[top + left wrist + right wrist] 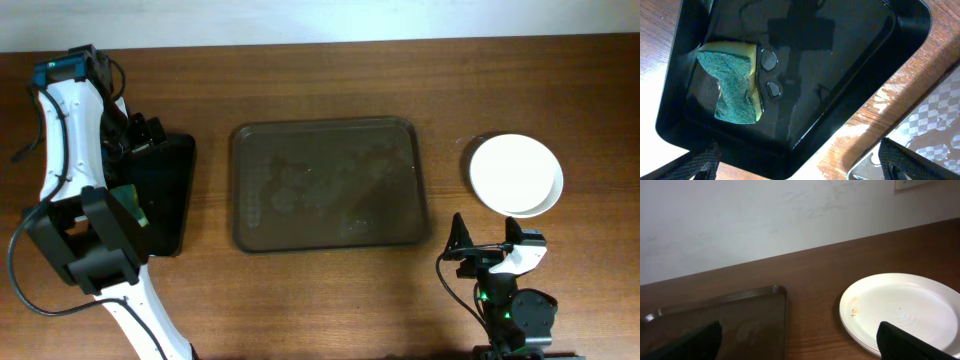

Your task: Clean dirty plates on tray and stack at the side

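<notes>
Right gripper [797, 330] spread wide apart — stacked plates [905, 310] just ahead, slightly right, tray [750, 320] ahead-left

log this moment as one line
tray: no plates | plates: stacked right of tray, top one specked | sponge: in black tray | left gripper: open over sponge | right gripper: open, near plates

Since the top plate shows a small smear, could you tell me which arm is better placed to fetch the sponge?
Left. The left gripper hangs open above the sponge in the black tray; the right gripper is far off beside the plates.
</notes>
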`<state>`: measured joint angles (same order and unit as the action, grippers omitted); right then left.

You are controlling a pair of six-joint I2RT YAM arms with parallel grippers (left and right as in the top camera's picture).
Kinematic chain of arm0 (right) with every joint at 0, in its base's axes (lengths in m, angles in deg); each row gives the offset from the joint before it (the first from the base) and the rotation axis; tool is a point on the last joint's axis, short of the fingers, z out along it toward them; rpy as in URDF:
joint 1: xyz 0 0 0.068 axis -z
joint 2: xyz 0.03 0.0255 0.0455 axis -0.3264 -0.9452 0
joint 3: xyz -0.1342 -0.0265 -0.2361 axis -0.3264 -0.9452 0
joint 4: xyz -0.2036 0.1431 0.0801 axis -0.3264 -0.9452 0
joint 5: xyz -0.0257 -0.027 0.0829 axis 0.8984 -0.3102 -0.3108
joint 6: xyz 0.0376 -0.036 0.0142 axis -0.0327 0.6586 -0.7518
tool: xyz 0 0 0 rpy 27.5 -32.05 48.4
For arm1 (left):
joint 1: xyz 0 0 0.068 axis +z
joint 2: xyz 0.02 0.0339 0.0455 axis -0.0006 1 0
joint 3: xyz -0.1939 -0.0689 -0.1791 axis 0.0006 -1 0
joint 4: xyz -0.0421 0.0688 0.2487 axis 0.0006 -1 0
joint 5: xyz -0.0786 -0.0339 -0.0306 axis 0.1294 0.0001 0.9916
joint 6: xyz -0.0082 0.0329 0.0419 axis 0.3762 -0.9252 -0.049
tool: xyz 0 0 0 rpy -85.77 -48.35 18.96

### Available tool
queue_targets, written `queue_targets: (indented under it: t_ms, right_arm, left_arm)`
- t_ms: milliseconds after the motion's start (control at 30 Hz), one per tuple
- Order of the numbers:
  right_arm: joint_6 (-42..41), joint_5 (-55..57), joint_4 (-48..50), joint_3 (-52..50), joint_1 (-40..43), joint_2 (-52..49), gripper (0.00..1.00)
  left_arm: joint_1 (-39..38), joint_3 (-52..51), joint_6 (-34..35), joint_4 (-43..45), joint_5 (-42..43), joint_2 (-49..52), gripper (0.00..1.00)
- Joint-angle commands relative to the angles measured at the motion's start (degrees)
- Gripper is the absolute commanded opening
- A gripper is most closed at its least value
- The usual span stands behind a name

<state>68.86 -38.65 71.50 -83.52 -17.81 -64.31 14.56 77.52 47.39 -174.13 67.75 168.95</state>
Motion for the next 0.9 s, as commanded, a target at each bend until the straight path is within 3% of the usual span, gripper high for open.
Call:
queue_targets:
  t_ms: [0, 300, 500, 567, 633, 833, 867]
  right_arm:
    - [0.44, 0.33, 0.00, -0.48, -0.52, 0.70, 0.98]
    - [0.44, 0.33, 0.00, -0.48, -0.52, 0.70, 0.99]
    - [0.42, 0.33, 0.00, -0.48, -0.52, 0.70, 0.98]
    - [0.42, 0.33, 0.00, -0.48, -0.52, 0.70, 0.98]
    - [0.42, 0.33, 0.00, -0.48, -0.52, 0.70, 0.98]
    - [0.42, 0.33, 0.00, -0.48, -0.52, 0.70, 0.98]
    - [0.42, 0.33, 0.00, -0.48, -0.52, 0.70, 0.99]
  left_arm:
    - [0.22, 0.07, 0.11, -0.07, 0.20, -1.73, 0.99]
    - [0.20, 0.07, 0.11, -0.02, 0.20, -2.19, 0.99]
    - [0.13, 0.02, 0.09, 1.38, -2.64, -25.22, 0.99]
    - [-0.72, -3.61, 0.04, 9.90, -2.89, -35.10, 0.99]
    - [-2.03, -15.54, -2.23, 23.56, -3.10, -47.67, 0.99]
    - [-3.80, -71.78, -5.49, 59.34, -2.84, -89.81, 0.99]
    - [-4.83, -76.98, -7.26, 63.01, -2.84, -93.50, 0.99]
